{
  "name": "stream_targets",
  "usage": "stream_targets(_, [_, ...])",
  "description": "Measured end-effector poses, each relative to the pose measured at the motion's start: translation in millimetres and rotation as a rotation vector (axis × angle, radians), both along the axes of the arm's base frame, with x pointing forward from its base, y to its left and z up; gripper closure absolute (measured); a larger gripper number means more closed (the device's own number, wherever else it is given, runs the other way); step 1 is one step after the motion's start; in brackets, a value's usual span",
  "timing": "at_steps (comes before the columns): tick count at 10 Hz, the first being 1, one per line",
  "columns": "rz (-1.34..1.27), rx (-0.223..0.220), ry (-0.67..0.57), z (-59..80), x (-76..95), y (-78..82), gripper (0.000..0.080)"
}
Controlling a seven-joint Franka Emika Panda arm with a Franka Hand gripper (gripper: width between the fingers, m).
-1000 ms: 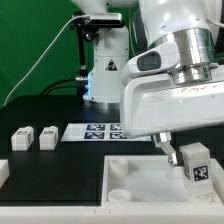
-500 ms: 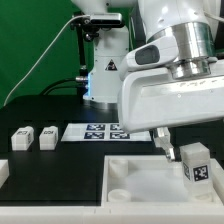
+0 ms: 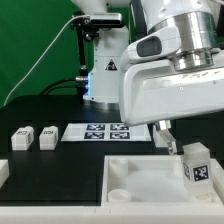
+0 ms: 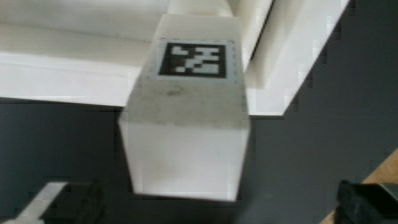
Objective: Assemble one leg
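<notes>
One leg [image 3: 197,166], a white block with a black-and-white tag, stands upright at the white tray's [image 3: 150,178] corner on the exterior view's right. In the wrist view the same leg [image 4: 187,130] shows lengthwise over the tray [image 4: 71,70], tag facing the camera. My gripper [image 3: 167,137] hangs just above this leg, apart from it. In the wrist view the gripper [image 4: 214,208] is open, its dark fingers [image 4: 50,205] spread wide, with the upright leg's top end between them. Two more legs [image 3: 22,139] [image 3: 47,137] lie on the black table at the exterior view's left.
The marker board [image 3: 105,132] lies behind the tray at mid table. A white part [image 3: 3,171] shows at the left edge. A camera stand and a cable stand at the back before a green screen.
The arm has risen; the gripper finger has lifted away from the upright leg. The leg has stayed at the tray's corner.
</notes>
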State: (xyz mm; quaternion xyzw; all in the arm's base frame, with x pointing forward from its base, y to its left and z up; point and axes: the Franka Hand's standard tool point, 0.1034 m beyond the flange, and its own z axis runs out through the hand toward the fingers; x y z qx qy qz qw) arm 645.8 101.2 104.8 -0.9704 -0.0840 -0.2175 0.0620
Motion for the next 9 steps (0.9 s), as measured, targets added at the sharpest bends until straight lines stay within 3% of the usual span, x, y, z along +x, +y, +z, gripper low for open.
stream_targets(2, [0.023,0.013,0.201,-5.2,-9.6,0.6,0.0150])
stream_targets(5, [0.063,0.001,0.490,0.3,-16.2,-4.9,0.0150])
stream_targets(9, [0.068,0.007,0.538,-1.2,-15.0,-4.1,0.0150])
